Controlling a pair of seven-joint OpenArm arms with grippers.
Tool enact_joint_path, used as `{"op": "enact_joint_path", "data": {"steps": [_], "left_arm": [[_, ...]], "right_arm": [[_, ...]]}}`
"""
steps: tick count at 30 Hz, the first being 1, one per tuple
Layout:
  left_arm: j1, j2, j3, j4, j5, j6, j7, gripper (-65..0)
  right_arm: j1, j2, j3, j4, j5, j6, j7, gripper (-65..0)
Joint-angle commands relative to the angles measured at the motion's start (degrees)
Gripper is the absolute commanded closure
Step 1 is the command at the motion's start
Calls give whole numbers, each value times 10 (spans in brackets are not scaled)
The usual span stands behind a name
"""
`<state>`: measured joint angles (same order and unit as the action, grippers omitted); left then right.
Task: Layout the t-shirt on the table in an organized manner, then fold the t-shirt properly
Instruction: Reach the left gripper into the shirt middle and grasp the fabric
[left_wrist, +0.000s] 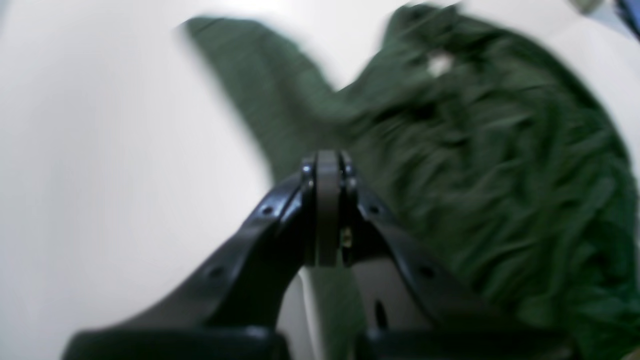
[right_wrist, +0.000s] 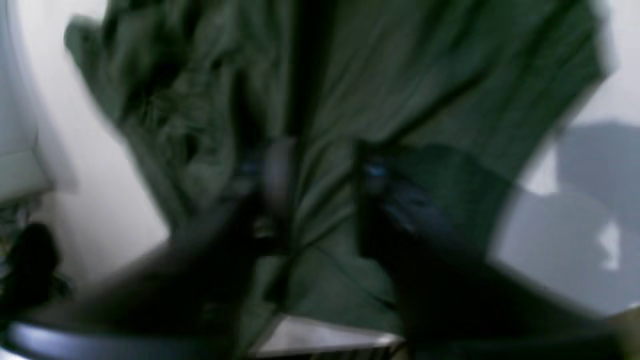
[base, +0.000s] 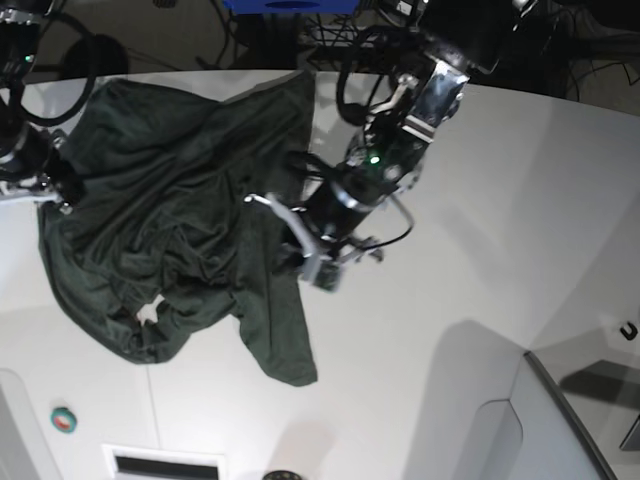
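The dark green t-shirt (base: 170, 230) lies crumpled on the left half of the white table (base: 450, 380), one flap reaching toward the front edge. My left gripper (base: 290, 250) sits at the shirt's right edge. In the left wrist view the left gripper (left_wrist: 327, 157) is shut, pads pressed together, with the t-shirt (left_wrist: 500, 175) spread to its right; no cloth shows between the pads. My right gripper (base: 55, 190) is at the shirt's far left edge. In the blurred right wrist view the right gripper (right_wrist: 322, 170) has its fingers apart over the t-shirt (right_wrist: 425, 75).
A small green round button (base: 63, 420) and a slotted vent (base: 165, 465) sit near the table's front left. A grey raised panel (base: 560, 420) rises at the front right. Cables and a blue object (base: 290, 5) lie beyond the far edge.
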<state>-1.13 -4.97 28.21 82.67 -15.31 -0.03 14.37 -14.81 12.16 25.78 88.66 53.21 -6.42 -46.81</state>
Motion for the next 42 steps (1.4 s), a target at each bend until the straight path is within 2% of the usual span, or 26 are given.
{"op": "enact_joint_path", "data": {"steps": [1,2,4,8,12,16,21,26,28,29,31,34,36,39,42], "left_arm": [[-13,8,11,-14,-1,3,-10,0],[-26,16,25,-40,0,3,-10,0],[-46,35,43,-98,-1,3,-10,0],[-77,74,53,-212,1,3,-11,0],[-110,101,53,-289,2,3,-12,0],[-135,104,54,-338,2,6,-12,0],[-125,55,52,-338,2,6,-11,0],[-81,-14,47,-262,2,8,-9,0],[-65,-40,47,-222,1,29,-9,0],[-56,-50,47,-204,1,50,-9,0],[-40,-68,47,-168,1,94,-9,0],[-20,-94,47,-112,0,132,-9,0],[-10,-105,47,-77,-1,149,-9,0],[-7,-105,47,-37,-1,163,-9,0],[-13,-97,46,-15,-2,166,-9,0]], "right_arm": [[9,12,1,-5,5,4,13,-50],[17,18,0,-24,5,4,24,0],[32,30,0,-63,5,4,30,-15],[59,47,-2,-125,4,4,31,-2],[76,51,-2,-154,2,5,31,-2],[120,57,2,-209,-71,5,32,-2],[186,58,4,-295,-172,5,34,-2],[238,57,44,-374,-216,0,77,-2],[260,57,50,-397,-233,0,79,-2],[269,58,51,-405,-245,-3,79,-2],[280,58,67,-414,-273,-28,80,-2],[286,58,104,-412,-299,-54,80,-2],[291,58,110,-411,-303,-53,80,-2],[293,58,109,-404,-302,-51,76,-2],[279,47,109,-354,-300,-11,71,0]]}}
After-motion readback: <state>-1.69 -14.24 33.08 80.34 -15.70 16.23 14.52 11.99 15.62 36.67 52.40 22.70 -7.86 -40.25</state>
